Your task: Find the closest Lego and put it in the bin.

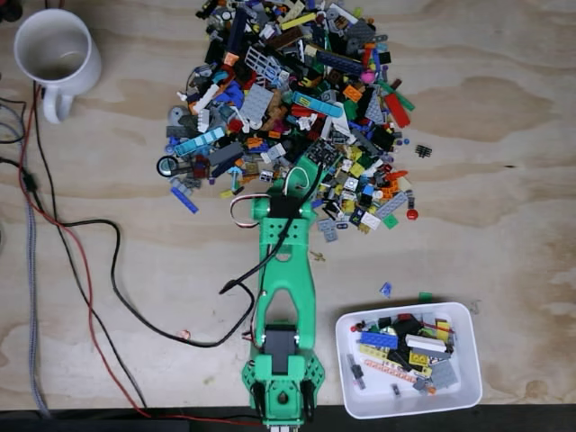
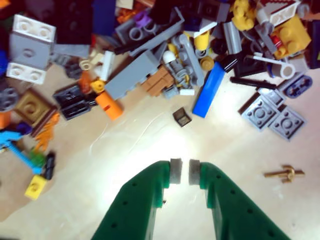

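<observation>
Brown and nearly square, a small loose Lego piece (image 2: 182,116) lies alone on the bare wood just ahead of the hand (image 2: 179,171), the nearest brick to it at the edge of the big Lego pile (image 1: 297,108). The hand is raised with only a narrow gap between its 2 grey pads (image 2: 175,171), gripping nothing, moving back toward the arm's base, away from that piece. A blue bar (image 2: 208,90) lies just beyond it. The white bin (image 1: 468,382), already holding bricks, sits on the plywood worktop (image 1: 504,180) beside the green arm's base. No readable writing appears anywhere.
</observation>
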{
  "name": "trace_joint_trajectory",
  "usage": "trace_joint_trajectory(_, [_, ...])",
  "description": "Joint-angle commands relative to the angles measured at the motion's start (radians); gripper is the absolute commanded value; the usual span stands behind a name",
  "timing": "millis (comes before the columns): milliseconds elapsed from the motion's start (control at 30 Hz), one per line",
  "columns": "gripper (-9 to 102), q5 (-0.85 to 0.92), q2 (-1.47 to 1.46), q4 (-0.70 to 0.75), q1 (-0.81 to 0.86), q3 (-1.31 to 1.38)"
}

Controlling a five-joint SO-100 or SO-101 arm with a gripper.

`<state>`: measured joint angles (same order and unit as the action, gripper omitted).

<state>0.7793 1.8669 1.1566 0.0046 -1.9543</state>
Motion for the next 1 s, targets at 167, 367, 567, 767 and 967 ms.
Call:
trace_joint_trajectory(167, [9, -0.003, 0.341, 0.253, 0.13, 0.046])
trace_joint_trajectory(367, [18, -0.152, 0.647, 0.399, 0.063, -0.255])
trace_joint_trajectory(567, [17, -0.181, 0.807, 0.512, 0.052, -0.23])
trace_joint_trajectory(767, [17, 0.021, 0.902, 0.566, -0.063, -0.249])
trace_joint_trajectory(967, [16, 0.052, 0.91, 0.586, -0.272, -0.293])
